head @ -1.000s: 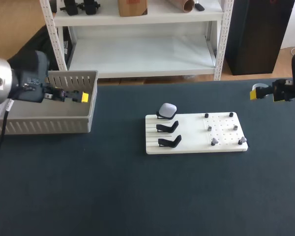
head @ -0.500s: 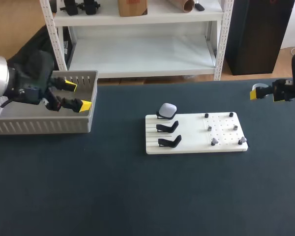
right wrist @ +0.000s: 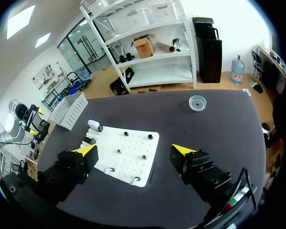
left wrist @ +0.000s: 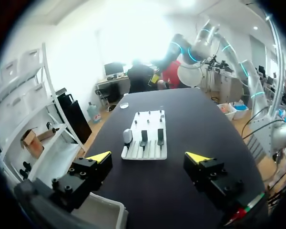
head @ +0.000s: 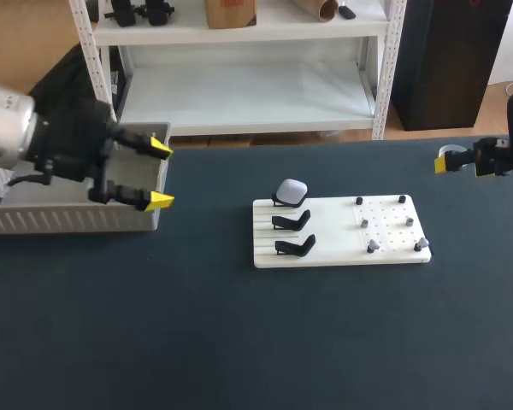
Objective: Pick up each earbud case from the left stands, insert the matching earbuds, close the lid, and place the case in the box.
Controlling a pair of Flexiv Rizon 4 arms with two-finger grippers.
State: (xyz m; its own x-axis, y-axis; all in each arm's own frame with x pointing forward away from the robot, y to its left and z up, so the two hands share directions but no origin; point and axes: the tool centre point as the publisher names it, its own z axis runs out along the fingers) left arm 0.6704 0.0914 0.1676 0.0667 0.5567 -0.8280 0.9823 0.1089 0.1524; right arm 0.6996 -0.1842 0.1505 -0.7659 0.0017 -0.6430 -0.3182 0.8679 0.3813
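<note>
A white earbud case (head: 291, 190) sits on the farthest of three black stands at the left end of a white board (head: 333, 224). The two nearer stands (head: 294, 246) are empty. Small earbuds (head: 372, 246) rest on pegs at the board's right end. My left gripper (head: 162, 175) hangs open at the right end of the grey box (head: 77, 215), well left of the board. In the left wrist view the gripper (left wrist: 148, 157) is empty, with the case (left wrist: 127, 137) ahead of it. My right gripper (right wrist: 134, 150) is open and empty, off the board's right side.
The grey slatted box (right wrist: 69, 107) stands at the table's back left. A small clear dish (right wrist: 197, 102) lies on the dark mat beyond the board (right wrist: 133, 148), near the right arm. Dark mat surrounds the board on all sides.
My left gripper has swung right from over the box to its right end and turned, so both yellow tips now show. The right arm has not moved.
</note>
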